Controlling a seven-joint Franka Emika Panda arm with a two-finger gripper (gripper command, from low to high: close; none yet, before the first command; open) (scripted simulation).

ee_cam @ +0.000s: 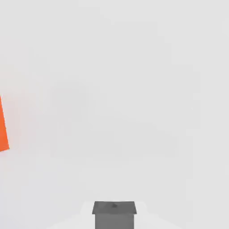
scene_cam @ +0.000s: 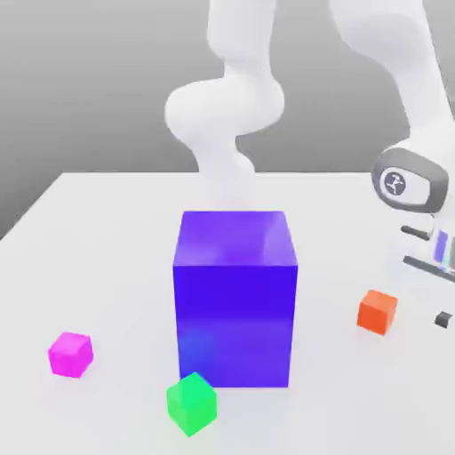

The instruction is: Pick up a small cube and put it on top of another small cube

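Three small cubes lie on the white table (scene_cam: 107,249): an orange cube (scene_cam: 378,312) at the exterior view's right, a magenta cube (scene_cam: 71,354) at its left, and a green cube (scene_cam: 191,403) at the front, turned with a corner toward the camera. My gripper (scene_cam: 443,318) hangs low at the exterior view's far right, just beyond the orange cube and apart from it. In the hand view the gripper (ee_cam: 114,214) shows as one dark block, shut with nothing in it, and the orange cube (ee_cam: 3,127) sits off to one side.
A large blue cube (scene_cam: 235,298) stands in the middle of the table, between the orange cube and the magenta one, right behind the green cube. The arm's white base (scene_cam: 224,115) rises behind it.
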